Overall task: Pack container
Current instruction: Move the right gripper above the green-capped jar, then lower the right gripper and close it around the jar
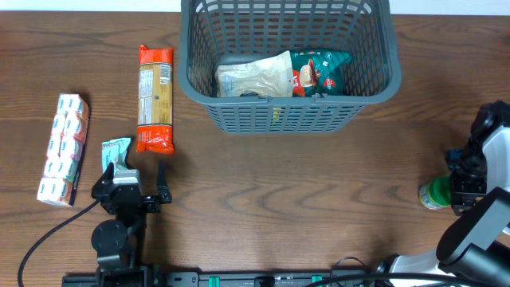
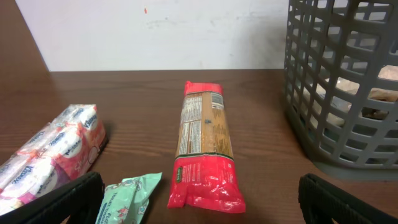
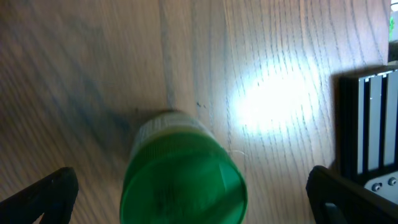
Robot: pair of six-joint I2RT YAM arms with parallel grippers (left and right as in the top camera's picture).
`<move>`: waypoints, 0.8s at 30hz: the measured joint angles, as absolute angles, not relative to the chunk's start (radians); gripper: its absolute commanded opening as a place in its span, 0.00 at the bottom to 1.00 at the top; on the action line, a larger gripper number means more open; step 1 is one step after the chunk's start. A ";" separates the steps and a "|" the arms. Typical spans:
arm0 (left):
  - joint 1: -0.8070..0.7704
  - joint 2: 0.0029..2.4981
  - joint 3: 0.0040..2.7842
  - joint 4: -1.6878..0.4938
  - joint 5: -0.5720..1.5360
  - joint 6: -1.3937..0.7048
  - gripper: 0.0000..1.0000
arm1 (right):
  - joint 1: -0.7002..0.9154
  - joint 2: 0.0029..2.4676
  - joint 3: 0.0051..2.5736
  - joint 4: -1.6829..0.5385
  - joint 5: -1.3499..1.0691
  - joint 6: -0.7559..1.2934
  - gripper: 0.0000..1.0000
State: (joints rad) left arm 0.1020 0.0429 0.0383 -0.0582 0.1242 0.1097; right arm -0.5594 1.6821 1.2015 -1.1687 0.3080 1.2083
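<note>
The left gripper (image 1: pixel 135 174) lies level, pointing forward, jaws spread wide and holding nothing. The right gripper (image 3: pixel 189 183) points straight down, jaws likewise wide apart, empty.

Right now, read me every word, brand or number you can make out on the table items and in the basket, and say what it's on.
"Kleenex", probably, in blurred script: tissue pack.
Red pasta packet: label print too small to read.
Small green packet: print blurred, unreadable.
Beige bag and green-and-red bag in the container: printing too small.
Green-capped bottle: no text visible.
</note>
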 measured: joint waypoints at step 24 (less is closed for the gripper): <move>0.102 0.043 0.038 -0.058 0.124 0.110 0.98 | -0.584 1.682 0.968 -0.899 0.235 1.136 0.99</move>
State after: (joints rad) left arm 0.1020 0.0429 0.0383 -0.0582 0.1242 0.1097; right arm -0.5842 1.6821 0.9676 -0.8986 0.2348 1.1362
